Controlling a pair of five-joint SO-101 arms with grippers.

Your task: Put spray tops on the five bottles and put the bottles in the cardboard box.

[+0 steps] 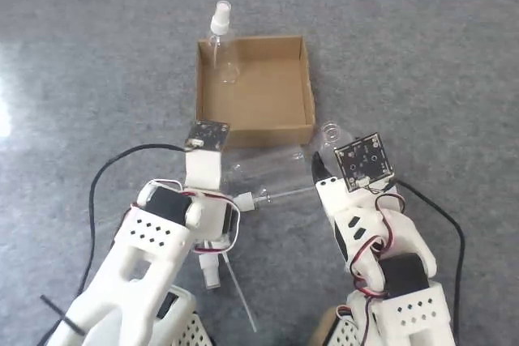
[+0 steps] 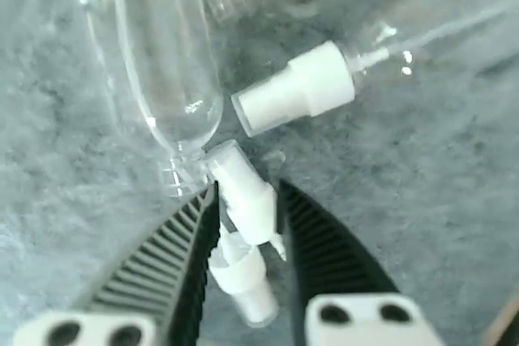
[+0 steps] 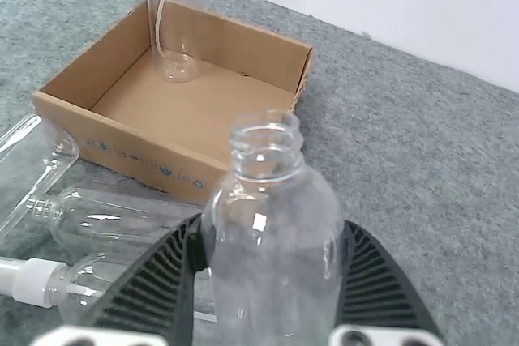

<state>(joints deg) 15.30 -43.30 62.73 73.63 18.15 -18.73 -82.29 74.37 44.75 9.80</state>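
**While only the right claw grips: loose top on the left, bottle on the right**

As you look along the left arm, it is bent forward and low over the mat, with the wrist angled down. The left claw [image 2: 246, 194] is part open, with a white plastic spray top [image 2: 243, 204] not yet gripped between its ribbed black jaws. The end of that top sits right at the threaded neck of a clear lying bottle [image 2: 154, 62]. Just beside it, a capped bottle [image 3: 97, 297] also lies on its side. It wears a white fitted top [image 2: 300, 91], and a thin dip tube runs inside it. A loose top [image 1: 212, 271] with a long thin tube lies on the mat under the left arm.

Your right arm stands alongside with its wrist raised. The right claw [image 3: 272, 241] is clamped on the round body of an upright open-necked bottle [image 3: 272, 200], clear plastic with bare threads.

Beyond the claws and the lying bottles sits the cardboard box [image 1: 272, 133], brown, shallow and square. A standing bottle [image 1: 220, 38] with its spray top on occupies the far left corner inside. Everything rests on a grey felt-like mat [image 1: 422, 62].
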